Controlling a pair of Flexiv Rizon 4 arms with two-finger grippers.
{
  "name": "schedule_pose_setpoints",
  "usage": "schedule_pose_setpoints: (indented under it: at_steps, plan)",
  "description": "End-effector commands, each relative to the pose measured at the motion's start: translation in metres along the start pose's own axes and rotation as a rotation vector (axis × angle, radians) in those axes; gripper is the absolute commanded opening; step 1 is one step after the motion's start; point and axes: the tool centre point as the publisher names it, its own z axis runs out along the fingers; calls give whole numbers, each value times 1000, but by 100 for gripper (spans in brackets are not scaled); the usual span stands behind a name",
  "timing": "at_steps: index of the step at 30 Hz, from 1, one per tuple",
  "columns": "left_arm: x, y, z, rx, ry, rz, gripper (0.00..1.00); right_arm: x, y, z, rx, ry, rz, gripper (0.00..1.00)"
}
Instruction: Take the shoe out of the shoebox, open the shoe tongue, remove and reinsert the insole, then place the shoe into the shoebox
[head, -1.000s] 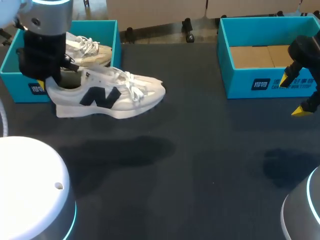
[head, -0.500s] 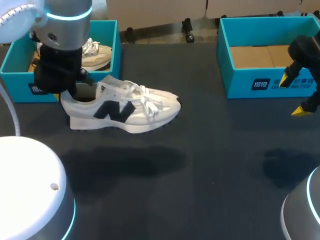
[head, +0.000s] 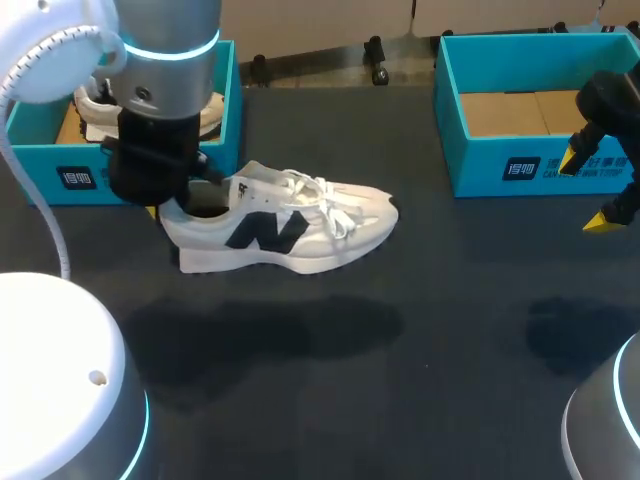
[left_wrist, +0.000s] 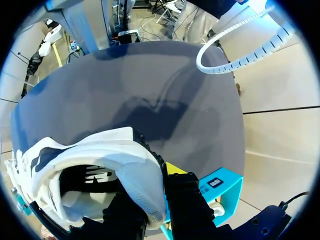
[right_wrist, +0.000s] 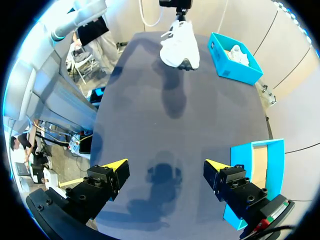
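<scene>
Head view shows the white shoe (head: 285, 232) already outside the left shoebox (head: 60, 180), hanging above the dark table (head: 450, 330) just beside that box, with its toe pointing toward the right shoebox (head: 520, 165). Its shadow (head: 270, 335) lies on the table apart from the sole, so I judge that the shoe is lifted and not yet set down. In the left wrist view the left gripper (left_wrist: 150, 200) is closed on the heel collar, one finger inside the shoe's opening and the other outside against the back of the heel, and it carries the shoe by this grip. The right gripper (head: 590, 190) is wide open with nothing between its yellow tips; it hangs over the table in front of the right shoebox, well apart from the shoe. So the first step, taking the shoe out, looks done or almost done. The rest is not yet begun, as far as I can see: the laces (head: 325, 205) lie closed across the tongue, and in the left wrist view the inside of the shoe looks undisturbed, though I cannot tell for sure that the insole is seated. A second shoe (head: 100, 100) lies in the left shoebox. What is left: to put the shoe down, open the tongue, take out and put back the insole, and place the shoe into the shoebox.
</scene>
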Motion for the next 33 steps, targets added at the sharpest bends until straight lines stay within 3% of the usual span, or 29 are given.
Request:
schedule_pose_setpoints:
  at_steps: [1,32,33]
  plan:
    - [0,0,0,-3,-1,0,0,-1,0,1,2,2,0,100]
    - [0,0,0,-3,-1,0,0,-1,0,1,2,2,0,100]
    - [-24,21,8,-66,-13,61,0,-1,0,1,2,2,0,100]
